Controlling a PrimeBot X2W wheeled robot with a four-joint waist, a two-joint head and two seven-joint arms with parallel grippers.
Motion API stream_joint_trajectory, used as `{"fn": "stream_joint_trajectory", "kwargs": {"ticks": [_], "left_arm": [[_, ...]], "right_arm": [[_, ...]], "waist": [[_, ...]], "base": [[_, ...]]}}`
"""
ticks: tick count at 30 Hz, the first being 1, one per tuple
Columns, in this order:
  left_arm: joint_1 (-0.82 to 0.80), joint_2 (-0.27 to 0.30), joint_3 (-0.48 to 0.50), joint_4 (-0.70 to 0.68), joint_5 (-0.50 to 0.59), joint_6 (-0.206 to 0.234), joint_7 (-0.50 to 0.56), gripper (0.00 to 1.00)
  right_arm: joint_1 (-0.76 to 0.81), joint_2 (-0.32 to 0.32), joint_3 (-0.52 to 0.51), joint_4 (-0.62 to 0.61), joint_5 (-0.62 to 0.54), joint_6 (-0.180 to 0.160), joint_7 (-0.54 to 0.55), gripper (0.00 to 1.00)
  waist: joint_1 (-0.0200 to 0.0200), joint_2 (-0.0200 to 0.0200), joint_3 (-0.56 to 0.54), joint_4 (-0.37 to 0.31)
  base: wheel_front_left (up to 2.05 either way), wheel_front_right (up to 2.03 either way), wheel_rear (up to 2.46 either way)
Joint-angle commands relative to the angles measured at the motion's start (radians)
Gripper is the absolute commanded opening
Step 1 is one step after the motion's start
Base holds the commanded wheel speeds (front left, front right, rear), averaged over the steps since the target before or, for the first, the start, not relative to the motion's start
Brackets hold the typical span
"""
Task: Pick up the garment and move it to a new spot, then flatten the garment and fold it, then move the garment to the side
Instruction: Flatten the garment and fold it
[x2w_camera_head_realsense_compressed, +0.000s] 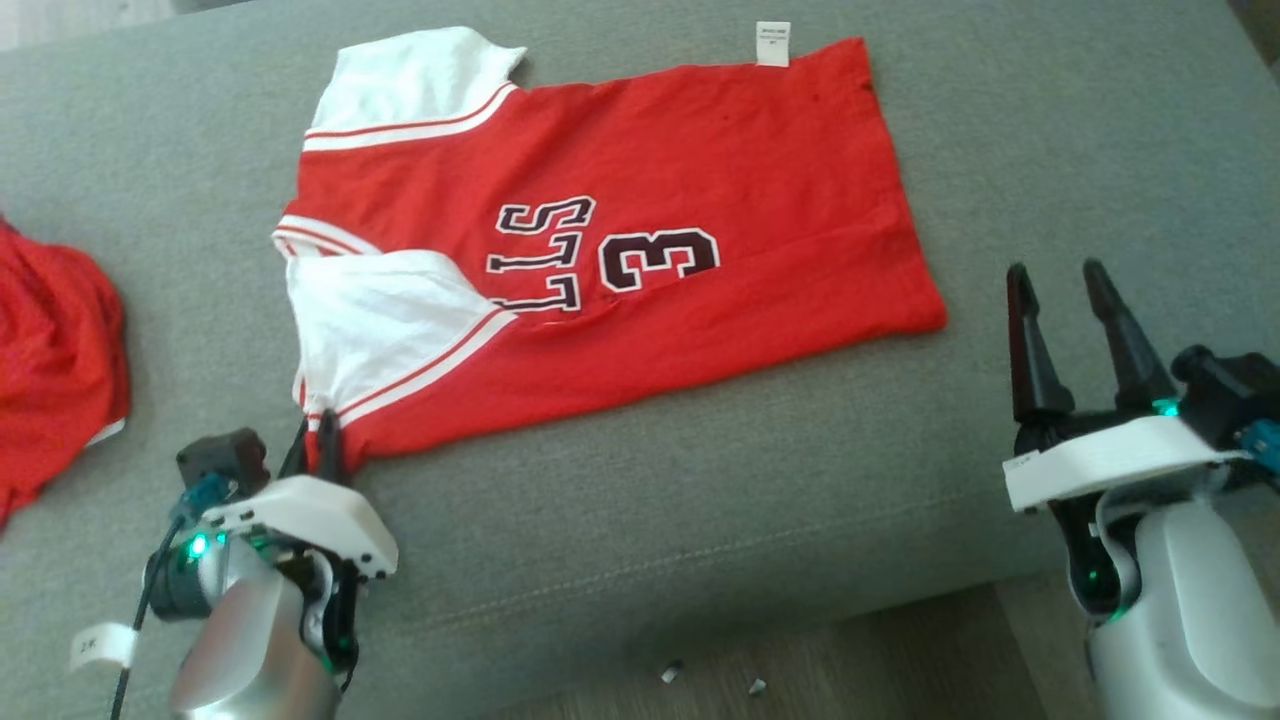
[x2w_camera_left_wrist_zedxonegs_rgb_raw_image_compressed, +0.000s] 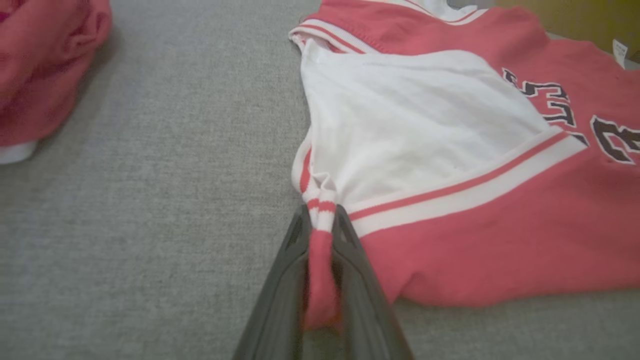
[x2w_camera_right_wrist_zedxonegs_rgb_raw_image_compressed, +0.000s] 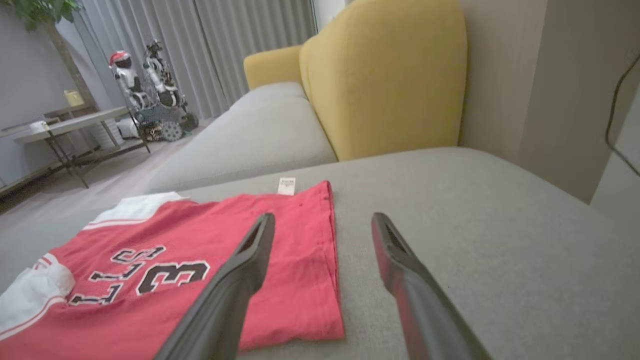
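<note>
Garment: the red jersey (x2w_camera_head_realsense_compressed: 620, 250) lies spread and mostly flat in the middle of the grey sofa seat (x2w_camera_head_realsense_compressed: 700, 540).
Left claw (x2w_camera_head_realsense_compressed: 318, 440): pinching the near sleeve's cuff (x2w_camera_left_wrist_zedxonegs_rgb_raw_image_compressed: 322, 202), probably to tug it flat or start a fold.
Right claw (x2w_camera_head_realsense_compressed: 1062, 272): spread and empty, beside the hem but apart from it.
Room: yellow backrest (x2w_camera_right_wrist_zedxonegs_rgb_raw_image_compressed: 385, 75), grey curtains (x2w_camera_right_wrist_zedxonegs_rgb_raw_image_compressed: 240, 45), and a second red cloth (x2w_camera_head_realsense_compressed: 55, 340) at left.

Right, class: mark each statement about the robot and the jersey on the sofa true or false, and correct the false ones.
1. The left gripper pinches the jersey's striped sleeve edge. True.
2. The right gripper also holds the jersey. False: it is open, apart from the jersey.
3. The jersey lies spread on the grey cushion. True.
4. Another red garment lies to the jersey's right. False: it lies to its left.
</note>
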Motion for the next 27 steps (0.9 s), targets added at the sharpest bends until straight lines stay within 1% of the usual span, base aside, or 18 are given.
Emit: {"fn": "stream_joint_trajectory", "kwargs": {"ticks": [1,2,3,4,5,7,10,11,15,18,27], "left_arm": [[-0.016,0.015,0.027,-0.022,-0.008,0.002,0.0,0.0],[-0.013,0.013,0.037,-0.088,0.0,-0.001,0.0,0.0],[-0.006,0.012,0.044,-0.125,0.006,-0.002,-0.001,0.0],[-0.006,0.012,0.044,-0.125,0.006,-0.002,-0.001,0.0],[0.012,0.012,0.05,-0.206,0.031,-0.005,-0.001,0.0],[0.033,0.01,0.051,-0.274,0.057,-0.008,-0.001,0.0],[0.057,0.004,0.047,-0.352,0.089,-0.016,-0.001,0.0],[0.057,0.004,0.047,-0.352,0.089,-0.016,-0.001,0.0],[0.068,-0.008,0.034,-0.399,0.11,-0.028,-0.001,0.0],[0.068,-0.016,0.022,-0.412,0.116,-0.036,-0.001,0.0],[0.057,-0.026,0.003,-0.429,0.132,-0.053,-0.001,0.0]], "right_arm": [[0.0,0.009,0.013,-0.021,-0.002,0.006,0.008,1.0],[-0.004,0.019,-0.012,0.018,-0.007,0.006,0.047,1.0],[-0.008,0.019,-0.023,0.039,-0.028,0.006,0.07,1.0],[-0.008,0.019,-0.023,0.039,-0.028,0.006,0.07,1.0],[-0.024,0.036,-0.058,0.074,-0.052,0.006,0.105,1.0],[-0.047,0.063,-0.089,0.105,-0.041,0.006,0.133,1.0],[-0.085,0.085,-0.131,0.159,-0.021,0.006,0.153,1.0],[-0.085,0.085,-0.131,0.159,-0.021,0.006,0.153,1.0],[-0.146,0.101,-0.218,0.251,0.035,0.006,0.173,1.0],[-0.19,0.105,-0.253,0.321,0.049,0.006,0.175,1.0],[-0.285,0.106,-0.231,0.487,0.085,0.006,0.146,1.0]], "waist": [[0.0,0.0,0.0,0.008],[0.0,0.0,0.001,0.023],[0.0,0.0,0.002,0.03],[0.0,0.0,0.002,0.03],[0.0,0.0,0.007,0.045],[0.0,0.0,0.013,0.059],[0.0,0.0,0.024,0.082],[0.0,0.0,0.024,0.082],[0.0,0.0,0.046,0.112],[0.0,0.0,0.059,0.13],[0.0,0.0,0.091,0.159]], "base": [[0.0,0.0,0.0],[0.0,0.0,0.0],[0.0,0.0,0.0],[0.0,0.0,0.0],[0.0,0.0,0.0],[0.0,0.0,0.0],[0.0,0.0,0.0],[0.0,0.0,0.0],[0.0,0.0,0.0],[0.0,0.0,0.0],[0.0,0.0,0.0]]}}
